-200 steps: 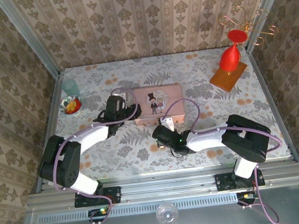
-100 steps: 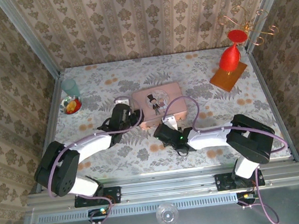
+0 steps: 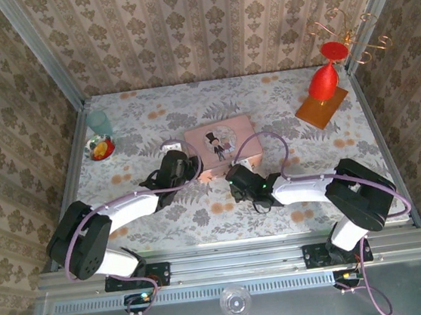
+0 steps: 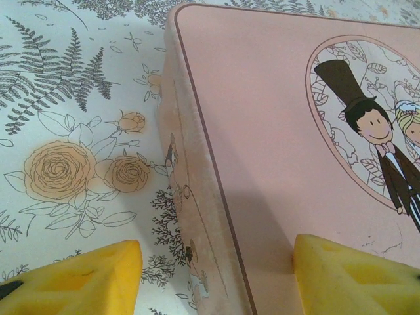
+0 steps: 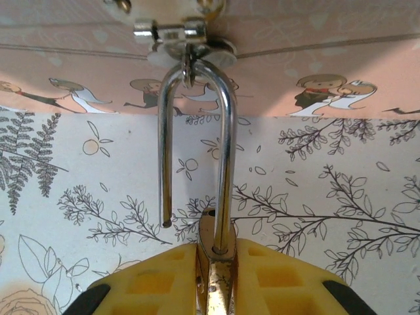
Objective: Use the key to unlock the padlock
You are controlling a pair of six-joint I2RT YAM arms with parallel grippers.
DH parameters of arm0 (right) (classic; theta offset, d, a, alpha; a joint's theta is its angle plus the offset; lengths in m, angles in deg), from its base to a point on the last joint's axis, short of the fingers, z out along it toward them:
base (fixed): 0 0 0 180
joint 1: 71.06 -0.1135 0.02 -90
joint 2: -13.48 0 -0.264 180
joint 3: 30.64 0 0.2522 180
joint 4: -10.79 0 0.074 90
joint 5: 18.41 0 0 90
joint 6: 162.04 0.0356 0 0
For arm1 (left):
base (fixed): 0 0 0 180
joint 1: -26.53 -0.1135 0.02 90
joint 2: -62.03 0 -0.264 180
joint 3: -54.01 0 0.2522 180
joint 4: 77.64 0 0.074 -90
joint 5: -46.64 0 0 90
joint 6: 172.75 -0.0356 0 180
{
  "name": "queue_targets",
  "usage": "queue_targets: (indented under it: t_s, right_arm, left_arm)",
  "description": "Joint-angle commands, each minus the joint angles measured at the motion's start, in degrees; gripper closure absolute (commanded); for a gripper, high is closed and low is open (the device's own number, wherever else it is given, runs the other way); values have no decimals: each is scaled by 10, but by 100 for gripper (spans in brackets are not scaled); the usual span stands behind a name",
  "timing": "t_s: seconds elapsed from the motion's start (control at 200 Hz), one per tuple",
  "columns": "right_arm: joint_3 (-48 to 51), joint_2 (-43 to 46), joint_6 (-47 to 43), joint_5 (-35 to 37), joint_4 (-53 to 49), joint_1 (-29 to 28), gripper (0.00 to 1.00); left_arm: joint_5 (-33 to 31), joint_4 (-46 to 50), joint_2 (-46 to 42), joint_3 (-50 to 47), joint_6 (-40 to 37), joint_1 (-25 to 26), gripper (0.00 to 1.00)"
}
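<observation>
While right jaws pinch the mostly hidden padlock (image 5: 211,275), left jaws gape astride the pink box (image 4: 262,118).

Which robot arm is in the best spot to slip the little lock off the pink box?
Right. The right hand pinches the padlock, whose shackle hangs open through the clasp on the pink box. The left hand is open, straddling a box corner, away from the lock.

No writing, brand, number or sign can be read on anything here.
</observation>
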Motion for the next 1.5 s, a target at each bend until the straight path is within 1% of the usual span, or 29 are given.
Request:
queue_targets:
  t_s: [0.0,0.145,0.375,0.455,0.495,0.615,0.765,0.89,1.02,1.21,1.495]
  right_arm:
    - [28,-10,-8,-17,3,13,79]
    - [35,-3,-1,-10,3,13,80]
    - [36,19,25,35,-7,5,94]
    - [35,26,49,57,-17,5,97]
    - [31,29,71,71,-37,10,100]
    - [37,40,104,73,-23,28,100]
    - [37,31,122,34,19,48,100]
    - [49,30,151,-4,65,70,100]
    - [50,27,165,-29,90,87,100]
    - [42,14,181,-50,106,96,100]
    - [52,16,207,-86,127,119,100]
  left_arm:
    - [2,105,13,-35,8,8,38]
    - [-5,103,16,-41,16,8,38]
    - [-10,105,22,-42,18,14,38]
    - [-13,98,22,-49,18,24,38]
    - [-15,97,23,-53,20,30,38]
    - [-13,90,20,-67,26,48,38]
    - [-16,93,20,-62,33,78,38]
    - [-34,102,18,-58,43,97,38]
    - [-34,97,19,-64,54,101,38]
    - [-39,102,29,-56,57,118,38]
    - [-48,103,17,-66,66,118,38]
